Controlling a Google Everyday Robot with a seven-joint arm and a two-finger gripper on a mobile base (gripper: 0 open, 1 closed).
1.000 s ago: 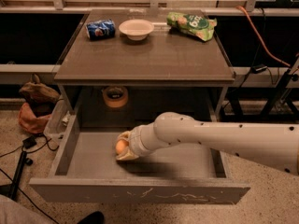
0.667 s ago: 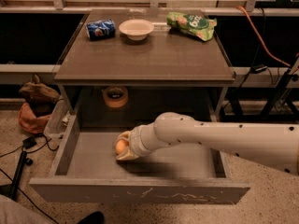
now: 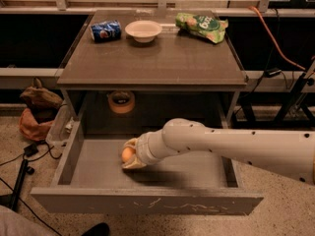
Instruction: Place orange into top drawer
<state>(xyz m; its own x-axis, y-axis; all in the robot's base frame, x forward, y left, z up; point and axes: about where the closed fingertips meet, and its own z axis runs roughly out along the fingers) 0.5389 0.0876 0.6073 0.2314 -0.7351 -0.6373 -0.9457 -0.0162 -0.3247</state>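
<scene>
The top drawer (image 3: 93, 156) is pulled open below the table, with a flat grey floor and a scratched front panel (image 3: 147, 201). My white arm reaches in from the right. My gripper (image 3: 129, 154) is inside the drawer, low over its floor near the middle, and is opening around the orange (image 3: 127, 154). The orange is small and round and shows between the pale fingers (image 3: 132, 142).
On the tabletop (image 3: 157, 58) lie a blue can (image 3: 105, 31), a white bowl (image 3: 143, 30) and a green snack bag (image 3: 202, 25). A tan tape roll (image 3: 121, 102) sits behind the drawer. Bags (image 3: 37, 112) and cables (image 3: 19, 166) lie on the floor at left.
</scene>
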